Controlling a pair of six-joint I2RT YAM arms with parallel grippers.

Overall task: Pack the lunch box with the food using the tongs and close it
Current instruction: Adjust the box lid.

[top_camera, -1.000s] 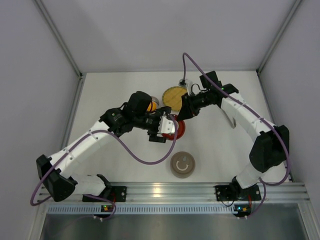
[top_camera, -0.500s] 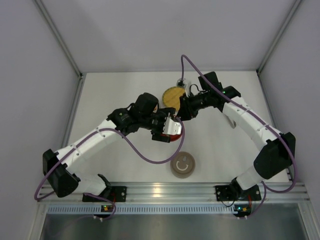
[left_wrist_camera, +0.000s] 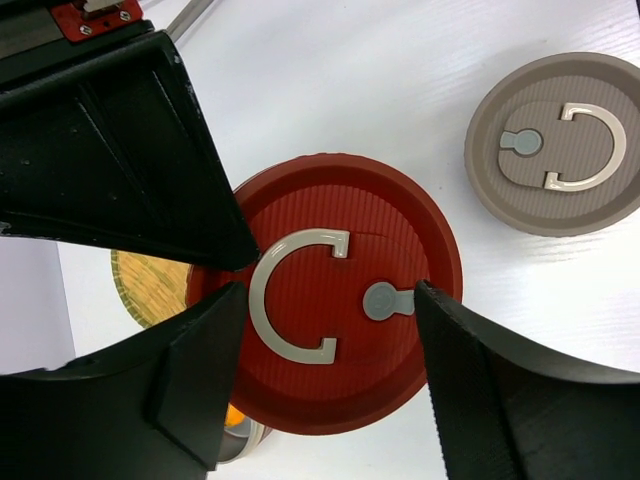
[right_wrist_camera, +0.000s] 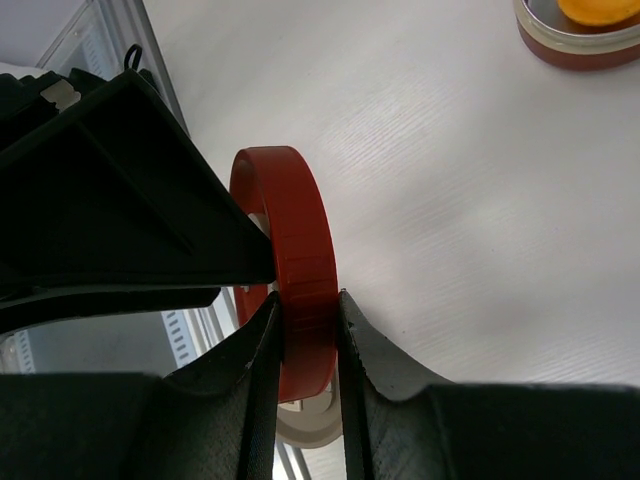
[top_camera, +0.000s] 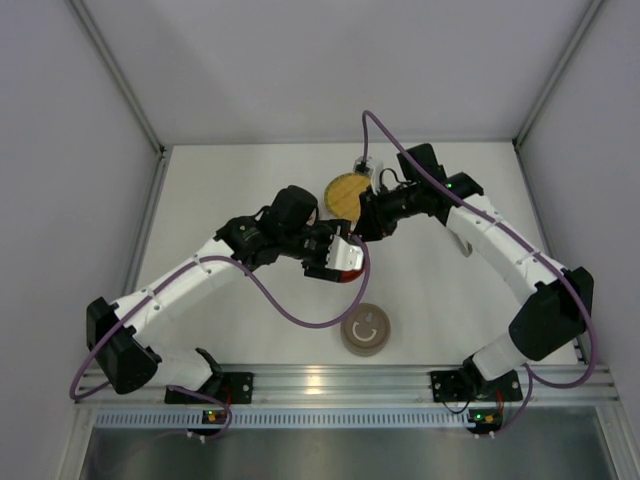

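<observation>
Nearest, a taupe lid point(top_camera: 365, 330) lies flat on the desk point(top_camera: 250, 180). Beyond it the left hand point(left_wrist_camera: 328, 290) faces the top of the red lid point(left_wrist_camera: 330, 400), fingers apart on either side. The right hand point(right_wrist_camera: 307, 300) is clamped on that lid's rim. Farther off, the ball point(right_wrist_camera: 597, 10) sits in a tin point(right_wrist_camera: 560, 48).

bright, even light, soft shadows
</observation>
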